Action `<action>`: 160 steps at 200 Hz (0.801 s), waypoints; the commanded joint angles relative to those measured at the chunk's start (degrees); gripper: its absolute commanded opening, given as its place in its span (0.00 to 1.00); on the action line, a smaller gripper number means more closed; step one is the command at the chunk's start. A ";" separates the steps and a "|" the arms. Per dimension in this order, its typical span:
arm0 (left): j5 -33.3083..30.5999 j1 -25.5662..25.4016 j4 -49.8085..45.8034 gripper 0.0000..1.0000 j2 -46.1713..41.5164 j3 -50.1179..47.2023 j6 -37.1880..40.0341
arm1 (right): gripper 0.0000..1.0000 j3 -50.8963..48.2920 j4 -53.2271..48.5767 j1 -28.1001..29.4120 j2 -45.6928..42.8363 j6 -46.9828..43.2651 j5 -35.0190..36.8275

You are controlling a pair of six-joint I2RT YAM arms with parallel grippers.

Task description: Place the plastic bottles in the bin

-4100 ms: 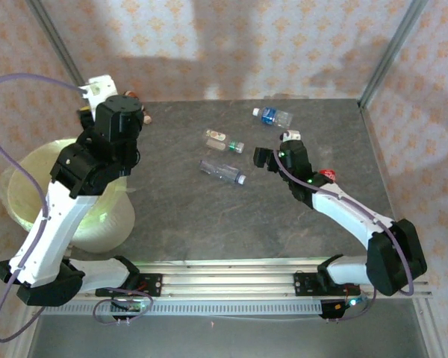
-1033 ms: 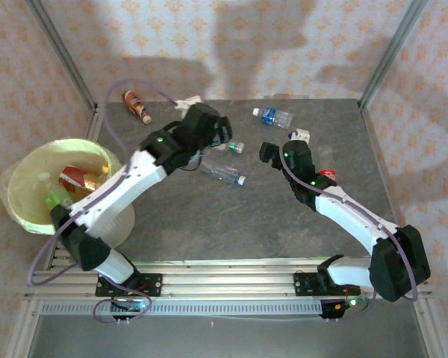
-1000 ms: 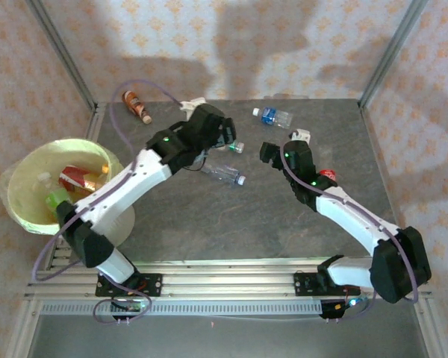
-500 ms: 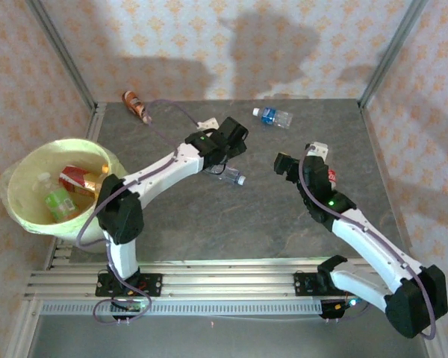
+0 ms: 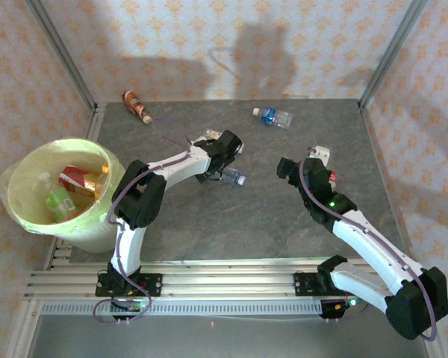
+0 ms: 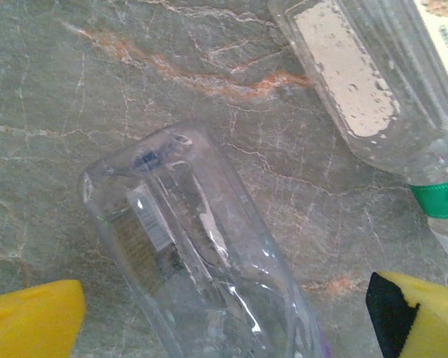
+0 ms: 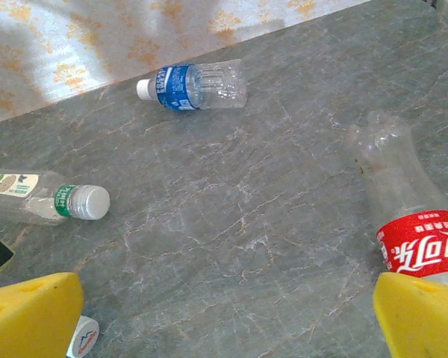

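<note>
Left end effector (image 6: 224, 321): spread wide, yellow pads (image 6: 30, 317) on both sides of a clear plastic bottle (image 6: 194, 253), not touching it.
Clear bottle: lying near the centre of the grey stone-patterned table (image 5: 231, 216).
Green-banded clear bottle with white cap (image 7: 41, 198): lying at 1 o'clock from the clear bottle, just beside.
Right end effector (image 7: 224, 317): spread wide, pinching nothing.
Red-labelled clear bottle (image 7: 403, 201): lying at 3 o'clock of the right end effector.
Blue-labelled clear bottle (image 5: 272, 116): at 12 o'clock on the table.
Orange bottle (image 5: 137, 107): at 11 o'clock.
Large round pale yellow-green plastic bin (image 5: 7, 190): at 9 o'clock, beside the table edge, with red-labelled (image 5: 75, 177) and green-labelled (image 5: 60, 203) bottles inside.
</note>
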 commanded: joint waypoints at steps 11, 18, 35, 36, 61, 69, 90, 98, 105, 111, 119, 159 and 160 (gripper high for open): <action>-0.70 1.34 2.05 0.95 2.35 0.16 -1.35 | 1.00 -0.62 -1.44 -0.37 -1.70 1.44 4.31; -0.24 1.32 2.26 0.94 2.64 0.13 -1.33 | 1.00 -0.60 -1.47 -0.31 -1.74 1.60 4.79; -0.14 1.34 2.97 0.94 2.83 -1.26 -2.22 | 1.00 -0.77 -1.32 -0.34 -1.74 1.67 5.45; -0.16 1.34 3.03 0.94 2.79 -1.38 -2.35 | 1.00 -0.81 -1.31 -0.32 -1.73 1.70 5.46; 0.57 1.73 5.95 0.92 3.07 -4.24 -2.04 | 1.00 -0.77 -0.95 -0.33 -1.29 1.50 5.99; 1.81 1.80 6.68 0.91 3.50 -4.48 -1.05 | 1.00 -0.60 -0.91 -0.39 -1.11 1.36 6.01; 3.33 1.78 6.88 0.88 4.10 -4.40 1.39 | 1.00 -0.13 -0.94 -0.35 -0.76 0.79 6.34; 3.32 1.78 6.88 0.87 4.06 -4.44 2.08 | 1.00 -0.07 -0.78 -0.40 -0.54 0.68 6.47; 3.03 1.78 6.83 0.85 3.99 -4.48 2.69 | 1.00 0.02 -0.71 -0.35 -0.42 0.48 6.46; 2.74 1.76 6.73 0.83 3.91 -4.53 3.09 | 1.00 0.02 -0.57 -0.39 -0.25 0.43 6.47; 2.62 1.78 6.93 0.80 3.82 -4.65 3.81 | 1.00 0.02 -0.47 -0.36 -0.01 0.35 6.38; 3.59 1.67 9.54 0.67 2.80 -5.54 8.29 | 1.00 0.07 -0.42 -0.40 0.83 0.62 5.90; 3.55 1.68 9.62 0.67 2.73 -5.62 8.40 | 1.00 0.05 -0.42 -0.40 0.83 0.65 5.90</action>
